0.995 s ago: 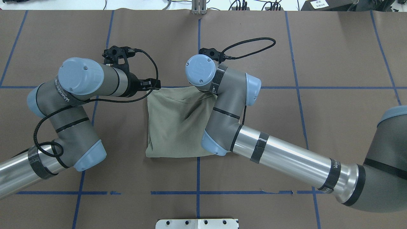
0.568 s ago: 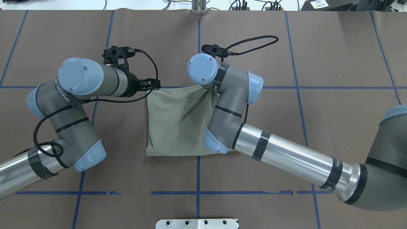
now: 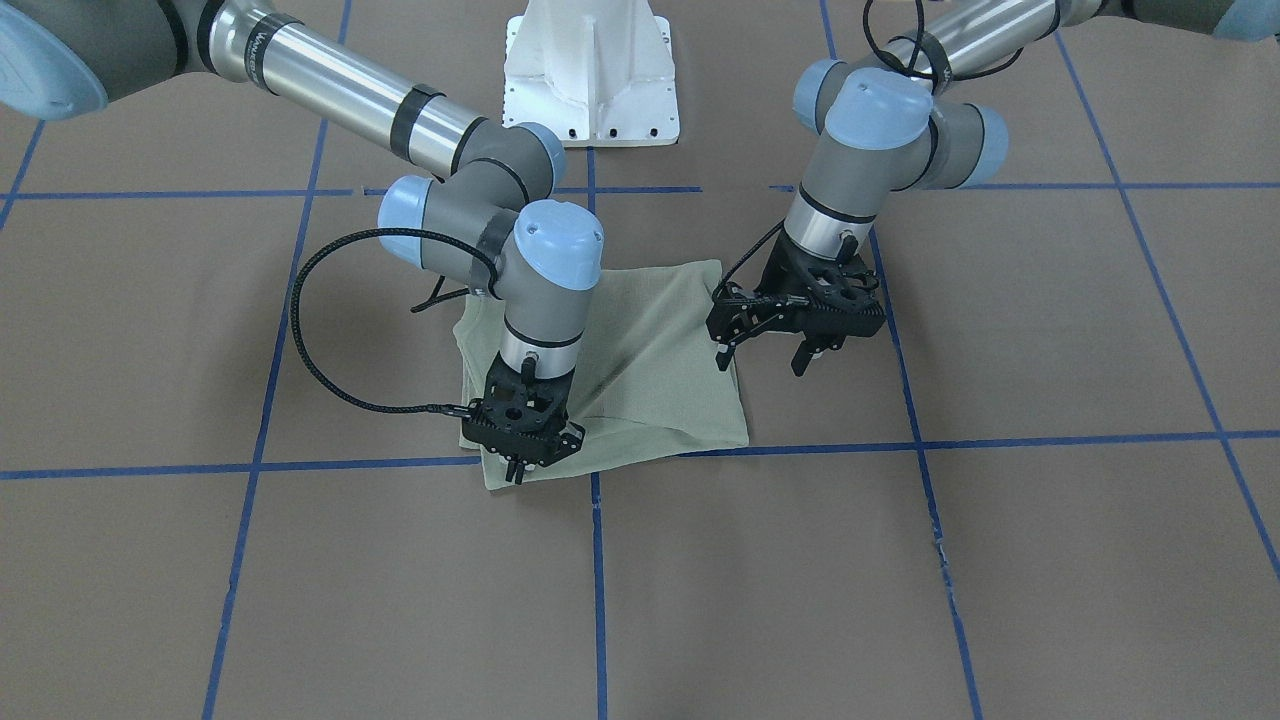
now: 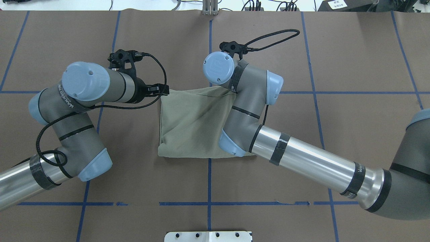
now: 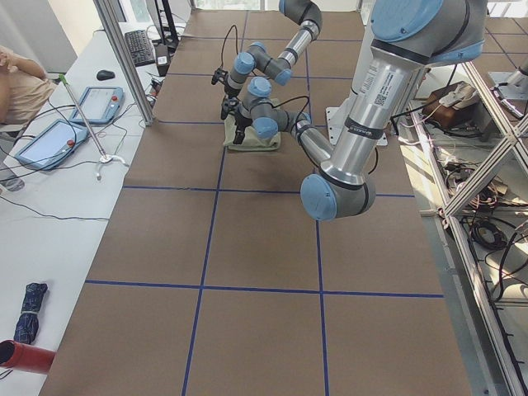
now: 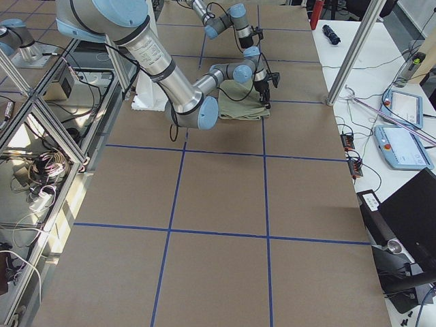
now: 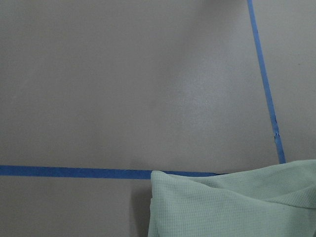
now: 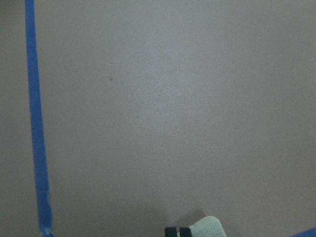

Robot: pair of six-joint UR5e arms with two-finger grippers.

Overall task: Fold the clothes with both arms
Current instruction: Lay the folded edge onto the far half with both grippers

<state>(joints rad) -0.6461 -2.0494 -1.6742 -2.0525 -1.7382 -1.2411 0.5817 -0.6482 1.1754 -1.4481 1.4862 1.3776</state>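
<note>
Overhead, the right arm [image 4: 248, 111] hides part of the shirt [image 4: 191, 124]. Front view: right gripper [image 3: 517, 463] pinches its corner, left gripper [image 3: 765, 355] fingers spread.

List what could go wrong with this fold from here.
1. Only the right end effector is clamped on the shirt, at one corner. Pulling from there alone could drag or skew the whole folded stack.
2. The left end effector hangs open at the shirt's other side, holding nothing. If it closes there, it might miss the edge or catch just the top layer.
3. Diagonal wrinkles already run across the shirt, so more pull could crease them in.
</note>
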